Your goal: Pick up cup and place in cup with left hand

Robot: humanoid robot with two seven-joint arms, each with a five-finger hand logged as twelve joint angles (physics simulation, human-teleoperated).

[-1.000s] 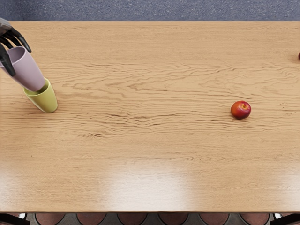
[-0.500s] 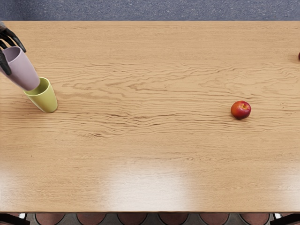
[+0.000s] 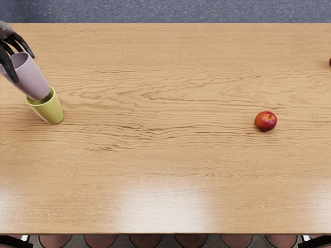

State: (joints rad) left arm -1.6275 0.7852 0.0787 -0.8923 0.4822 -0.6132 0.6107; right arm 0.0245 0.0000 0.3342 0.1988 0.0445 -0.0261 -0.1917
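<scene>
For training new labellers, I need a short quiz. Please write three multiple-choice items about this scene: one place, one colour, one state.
1. Where is the yellow-green, tapered cup?
A) picture's right
B) picture's left
C) picture's middle

2. What colour is the round, glossy fruit?
A) mostly red
B) green
C) blue

3. The black-fingered left hand:
A) is empty
B) holds the fruit
C) holds the pale purple, tapered cup

1 B: it stands near the left edge.
2 A: its skin shows red.
3 C: fingers grip near its rim.
</scene>
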